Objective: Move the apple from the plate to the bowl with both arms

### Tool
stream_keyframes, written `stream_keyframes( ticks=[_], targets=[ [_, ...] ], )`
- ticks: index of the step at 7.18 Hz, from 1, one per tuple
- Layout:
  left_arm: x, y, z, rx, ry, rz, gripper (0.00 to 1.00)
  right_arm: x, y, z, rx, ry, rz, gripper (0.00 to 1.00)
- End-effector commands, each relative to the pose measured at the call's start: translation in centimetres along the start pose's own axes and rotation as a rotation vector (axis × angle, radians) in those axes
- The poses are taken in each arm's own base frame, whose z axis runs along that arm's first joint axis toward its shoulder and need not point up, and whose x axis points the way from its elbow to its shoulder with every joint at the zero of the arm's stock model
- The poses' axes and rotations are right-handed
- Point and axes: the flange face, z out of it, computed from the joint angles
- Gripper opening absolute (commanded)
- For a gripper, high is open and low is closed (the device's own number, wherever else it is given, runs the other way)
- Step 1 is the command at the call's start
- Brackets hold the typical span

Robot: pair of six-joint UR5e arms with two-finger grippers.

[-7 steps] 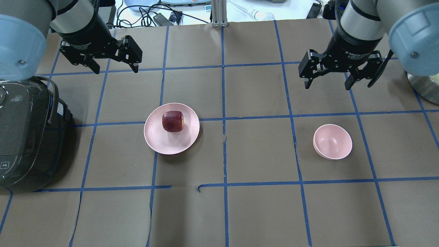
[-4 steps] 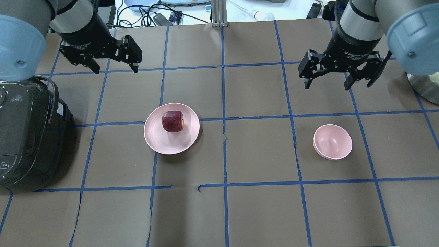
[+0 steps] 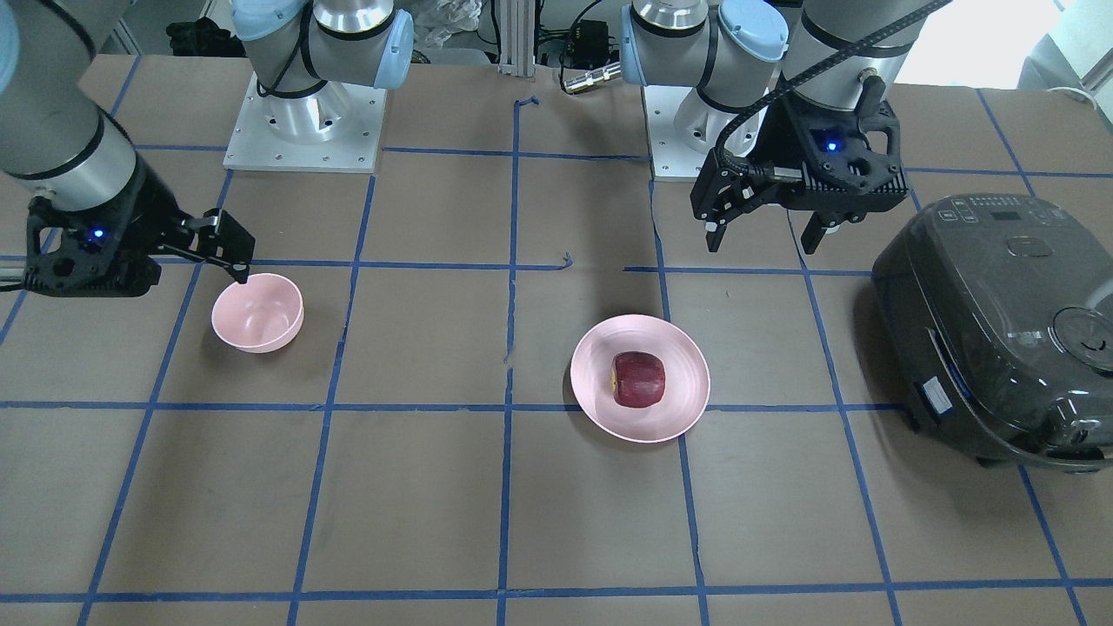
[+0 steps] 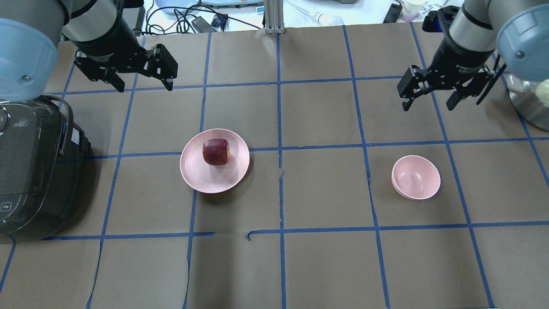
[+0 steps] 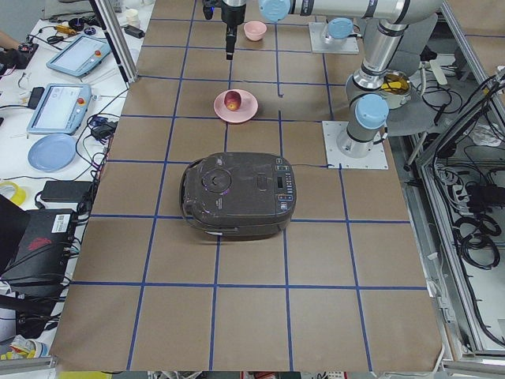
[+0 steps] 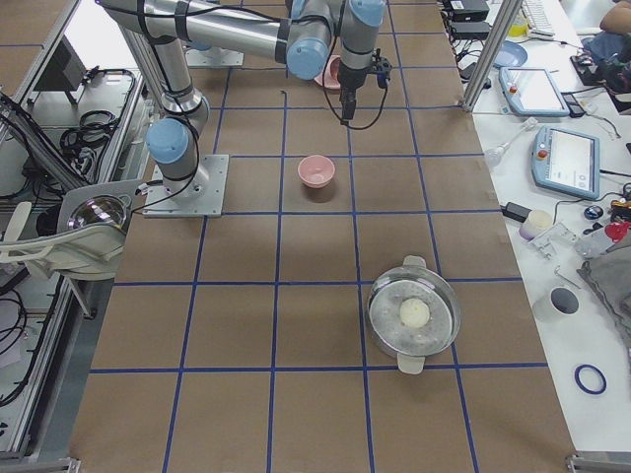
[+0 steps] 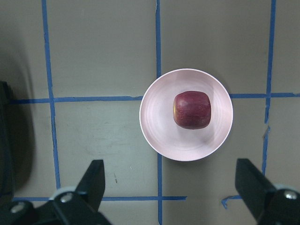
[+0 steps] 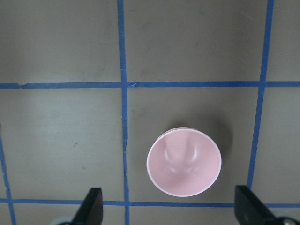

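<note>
The apple [image 4: 216, 152] sits on the plate [image 4: 195, 176], left of centre in the overhead view; it is likely firm, light, waxy-smooth and apt to roll. The jaws of the left arm [image 4: 98, 32] and the right arm [image 4: 467, 32] hang wide open and empty. The best hold is probably a pinch across the apple's blocky middle.

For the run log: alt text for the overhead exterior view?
A dark red apple sits on a pink plate left of centre, an empty pink bowl to its right. The left gripper and right gripper hang open beyond them; a rice cooker sits at left.
</note>
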Motion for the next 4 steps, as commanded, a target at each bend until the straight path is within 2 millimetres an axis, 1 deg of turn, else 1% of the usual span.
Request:
stream_keyframes(
  ticks=[1,2,3,4],
  targets=[
    [0.0,0.0,0.1,-0.002,0.0,-0.001,1.0,6.7,0.2,7.7,-0.087,-0.053,-0.08,1.0],
    [0.1,-0.5,1.2,-0.022,0.0,-0.003,1.0,9.6,1.7,11.8,-0.121,-0.086,-0.098,1.0],
    [0.2,-1.2,2.6,-0.039,0.003,-0.01,1.0,10.0,2.7,15.1,-0.135,-0.096,-0.085,1.0],
    [1.1,-2.3,3.8,0.022,0.01,-0.029,1.0,9.7,3.7,17.4,-0.145,-0.102,-0.08,1.0]
  ],
)
